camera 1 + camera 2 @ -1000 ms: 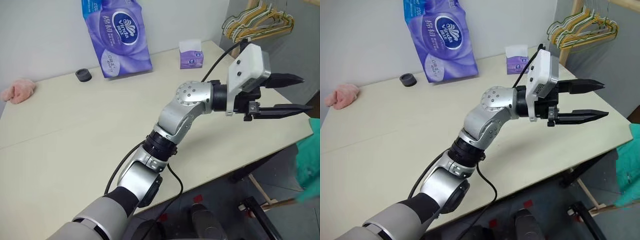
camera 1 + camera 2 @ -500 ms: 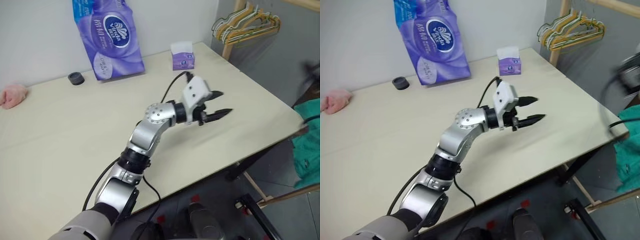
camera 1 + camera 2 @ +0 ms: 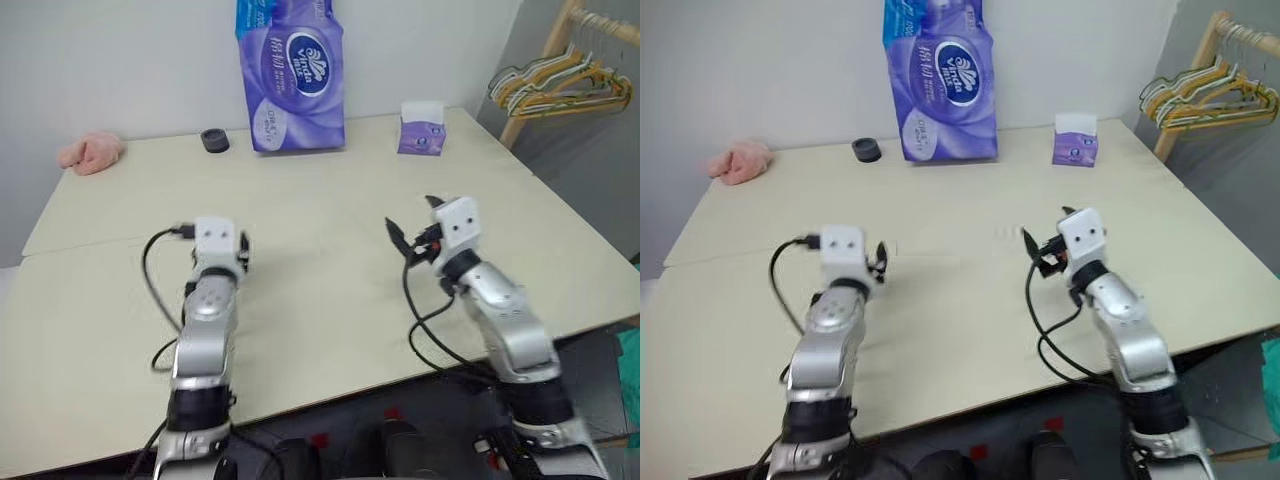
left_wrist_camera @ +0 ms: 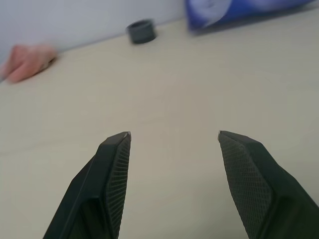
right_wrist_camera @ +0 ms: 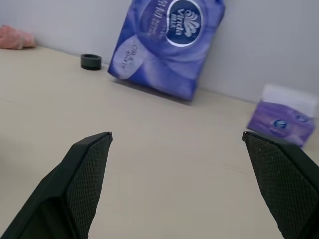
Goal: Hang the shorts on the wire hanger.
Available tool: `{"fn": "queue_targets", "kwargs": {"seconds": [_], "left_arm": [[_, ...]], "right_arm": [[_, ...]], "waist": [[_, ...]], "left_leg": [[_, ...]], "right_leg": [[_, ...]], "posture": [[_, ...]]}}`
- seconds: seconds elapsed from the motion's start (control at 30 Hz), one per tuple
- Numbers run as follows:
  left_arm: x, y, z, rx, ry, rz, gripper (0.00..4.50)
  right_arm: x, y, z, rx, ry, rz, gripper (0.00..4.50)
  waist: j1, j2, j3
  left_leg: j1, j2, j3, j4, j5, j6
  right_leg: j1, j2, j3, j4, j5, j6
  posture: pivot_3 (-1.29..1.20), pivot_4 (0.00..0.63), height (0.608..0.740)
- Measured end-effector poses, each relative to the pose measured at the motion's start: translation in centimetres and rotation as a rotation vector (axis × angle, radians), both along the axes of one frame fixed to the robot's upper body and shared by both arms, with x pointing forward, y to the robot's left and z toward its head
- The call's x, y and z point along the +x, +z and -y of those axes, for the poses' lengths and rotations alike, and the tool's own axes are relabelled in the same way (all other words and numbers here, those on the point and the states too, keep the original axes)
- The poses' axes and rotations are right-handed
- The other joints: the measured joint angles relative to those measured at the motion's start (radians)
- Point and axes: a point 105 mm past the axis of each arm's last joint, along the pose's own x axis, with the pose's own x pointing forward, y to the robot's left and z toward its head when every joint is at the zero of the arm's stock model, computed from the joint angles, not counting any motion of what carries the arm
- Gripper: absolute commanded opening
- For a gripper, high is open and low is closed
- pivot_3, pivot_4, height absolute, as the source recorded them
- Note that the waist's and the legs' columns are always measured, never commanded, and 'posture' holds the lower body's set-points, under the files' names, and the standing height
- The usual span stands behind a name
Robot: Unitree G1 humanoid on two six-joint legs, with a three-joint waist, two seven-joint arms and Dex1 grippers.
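Observation:
A sliver of the teal-green shorts (image 3: 631, 352) shows at the right edge of the head view, below the table's right side and far from both grippers. The wire hangers are in view. My left gripper (image 4: 174, 135) hovers low over the left half of the cream table (image 3: 320, 200), pointing forward, open, with nothing between its fingers. My right gripper (image 5: 177, 133) hangs over the table's right half, pointing toward the back, open wide and empty; in the head view its black fingers (image 3: 397, 236) spread in front of its white camera block.
A tall purple tissue pack (image 3: 293, 75) stands at the back, with a small purple tissue box (image 3: 420, 128) to its right and a black ring (image 3: 213, 140) to its left. A pink cloth (image 3: 90, 153) lies at the back left. A bunch of coloured hangers (image 3: 560, 82) hangs on a wooden rack beyond the table's right side.
The camera has turned. My left arm swung from the table's right edge to its left side and sank, still open. My right arm has come in over the table, open.

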Motion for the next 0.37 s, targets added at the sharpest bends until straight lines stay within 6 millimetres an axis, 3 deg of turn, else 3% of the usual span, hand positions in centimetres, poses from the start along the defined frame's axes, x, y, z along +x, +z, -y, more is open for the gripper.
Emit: {"fn": "queue_targets", "kwargs": {"seconds": [0.2, 0.37], "left_arm": [[-0.8, 0.0, -1.0, -0.034, 0.041, 0.037, 2.97], [-0.2, 0.2, -0.3, -0.077, -0.023, 0.052, 2.97]], "right_arm": [[1.0, -1.5, -2.1, 0.001, 0.055, -0.016, 4.48], [1.1, -1.8, -1.8, -0.002, 0.053, -0.018, 4.48]], "waist": [[0.057, -0.002, -0.001], [0.057, -0.002, -0.001]], "left_leg": [[0.000, 0.001, -0.015, 0.000, 0.005, -0.006], [0.000, 0.002, -0.020, 0.000, 0.006, -0.008]], "right_leg": [[0.004, 0.000, -0.018, 0.000, 0.003, -0.007], [0.005, 0.002, -0.020, 0.002, 0.004, -0.010]], "posture": [[0.09, 0.075, 0.740], [0.11, 0.106, 0.740]]}}
